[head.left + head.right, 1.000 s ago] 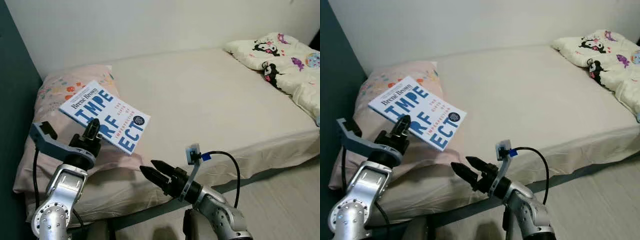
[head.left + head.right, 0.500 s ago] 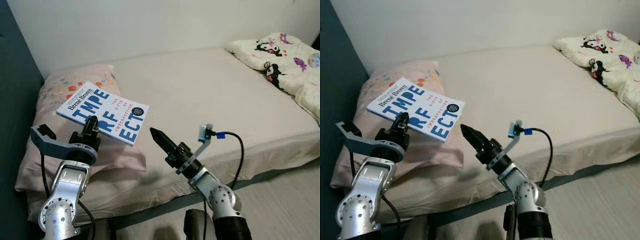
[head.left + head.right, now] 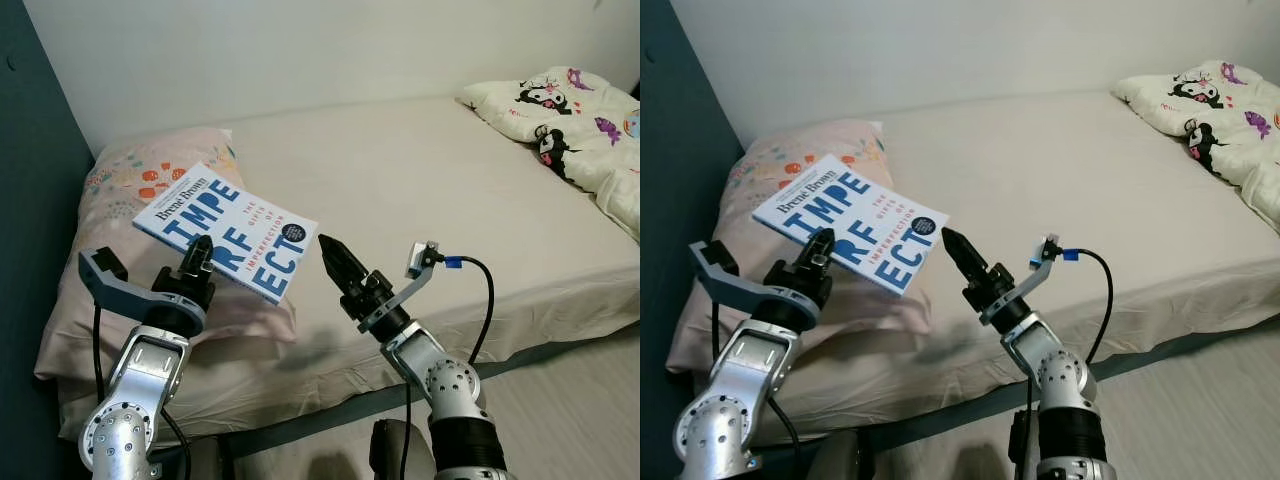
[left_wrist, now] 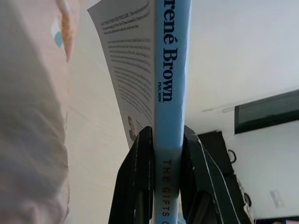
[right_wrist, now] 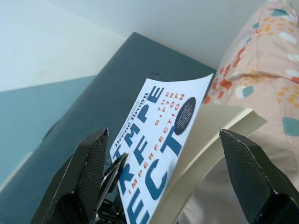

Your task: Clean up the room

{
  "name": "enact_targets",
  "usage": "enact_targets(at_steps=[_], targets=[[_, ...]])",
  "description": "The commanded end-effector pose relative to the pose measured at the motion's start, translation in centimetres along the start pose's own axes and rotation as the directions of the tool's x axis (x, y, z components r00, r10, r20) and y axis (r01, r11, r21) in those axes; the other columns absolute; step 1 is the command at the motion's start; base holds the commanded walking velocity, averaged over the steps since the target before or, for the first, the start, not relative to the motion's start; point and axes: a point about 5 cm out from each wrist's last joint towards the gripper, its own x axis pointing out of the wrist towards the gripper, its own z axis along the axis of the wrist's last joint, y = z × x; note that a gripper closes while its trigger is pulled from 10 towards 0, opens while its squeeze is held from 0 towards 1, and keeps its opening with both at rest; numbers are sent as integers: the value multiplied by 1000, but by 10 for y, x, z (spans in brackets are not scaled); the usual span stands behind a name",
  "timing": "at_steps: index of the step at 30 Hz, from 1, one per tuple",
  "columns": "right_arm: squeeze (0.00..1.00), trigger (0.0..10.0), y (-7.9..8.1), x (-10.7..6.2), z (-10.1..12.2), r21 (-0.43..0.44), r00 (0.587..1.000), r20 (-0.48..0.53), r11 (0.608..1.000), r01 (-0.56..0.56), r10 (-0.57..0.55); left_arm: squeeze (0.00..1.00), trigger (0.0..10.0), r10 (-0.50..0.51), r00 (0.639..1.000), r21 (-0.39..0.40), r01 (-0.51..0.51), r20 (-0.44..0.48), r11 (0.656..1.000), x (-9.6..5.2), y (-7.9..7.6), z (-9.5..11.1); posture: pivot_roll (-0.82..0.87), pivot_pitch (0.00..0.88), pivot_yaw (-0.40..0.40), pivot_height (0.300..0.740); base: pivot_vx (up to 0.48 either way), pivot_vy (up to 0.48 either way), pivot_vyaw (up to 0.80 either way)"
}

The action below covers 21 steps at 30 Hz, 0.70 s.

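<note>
Two tools are raised over the near edge of the bed. The left tool is clenched on the spine edge of the book, fingers pressing both covers, holding it face up in the air above the pink pillow. The right tool sits just beside the book's free corner, spread wide, its fingers flanking that corner without touching it. A patterned blanket lies at the bed's far right end.
</note>
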Motion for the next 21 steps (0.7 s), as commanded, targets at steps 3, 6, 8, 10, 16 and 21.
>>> enact_targets(at_steps=[3, 6, 8, 10, 16, 21], targets=[[478, 10000, 4, 5, -11, 32, 995, -103, 999, -10, 14, 0, 10000, -57, 998, 79, 59, -34, 995, -4, -7, -1, 53, 155, -34, 577, 0, 0, 0], [0, 10000, 4, 6, -15, 36, 991, -136, 999, -7, 12, 0, 10000, -60, 997, 87, 64, -45, 994, -5, -7, -3, 53, 160, -36, 577, 0, 0, 0], [0, 4667, 3, 6, -16, 35, 990, -142, 999, 6, -1, 0, 10000, -59, 997, 86, 63, -44, 994, -5, -8, -4, 53, 160, -36, 577, 0, 0, 0], [0, 0, 2, 6, -17, 43, 989, -144, 999, 19, -13, 0, 10000, -58, 998, 85, 61, -40, 995, -5, -8, -4, 53, 162, -37, 577, 0, 0, 0], [0, 0, 1, 6, -14, 51, 992, -124, 998, 31, -24, 0, 10000, -51, 999, 85, 52, -17, 995, -4, -7, -1, 51, 162, -38, 577, 0, 0, 0], [0, 3059, 0, 5, -11, 43, 993, -117, 998, 39, -34, 0, 10000, -38, 999, 87, 37, 2, 996, -4, -4, 3, 50, 164, -38, 577, 0, 0, 0]])
